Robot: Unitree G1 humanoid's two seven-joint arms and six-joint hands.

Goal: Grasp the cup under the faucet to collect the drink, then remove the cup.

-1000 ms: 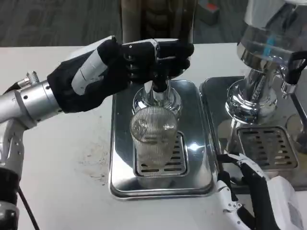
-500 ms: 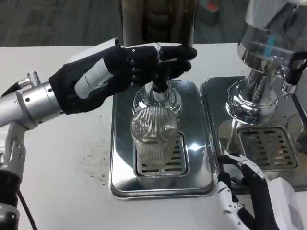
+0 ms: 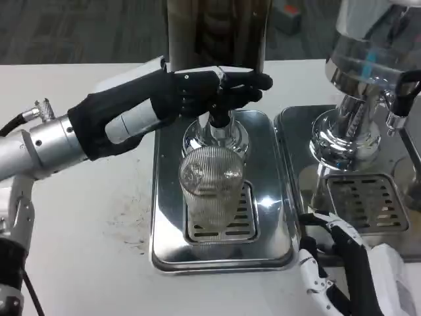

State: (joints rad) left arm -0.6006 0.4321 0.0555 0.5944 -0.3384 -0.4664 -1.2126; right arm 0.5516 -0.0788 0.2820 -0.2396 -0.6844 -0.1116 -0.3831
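Note:
A ribbed clear cup (image 3: pixel 210 191) stands upright on the grille of the steel drip tray (image 3: pixel 272 164), right under the chrome faucet (image 3: pixel 219 126). My left hand (image 3: pixel 177 99), in a black glove, reaches in from the left and is held open over the faucet's tap above the cup. Its fingers stretch out over the tap, so the tap's top is hidden. My right hand (image 3: pixel 348 273) rests low at the front right, beside the tray's corner, with fingers apart and nothing in it. Liquid in the cup is too hard to make out.
The tall dark dispenser body (image 3: pixel 217 29) rises behind the faucet. A second chrome dispenser (image 3: pixel 358 99) with its own grilled tray (image 3: pixel 365 201) stands to the right. Bare white table (image 3: pixel 85 217) lies left of the tray.
My left hand has shifted slightly right, turning a little. The cup and my right hand have stayed put.

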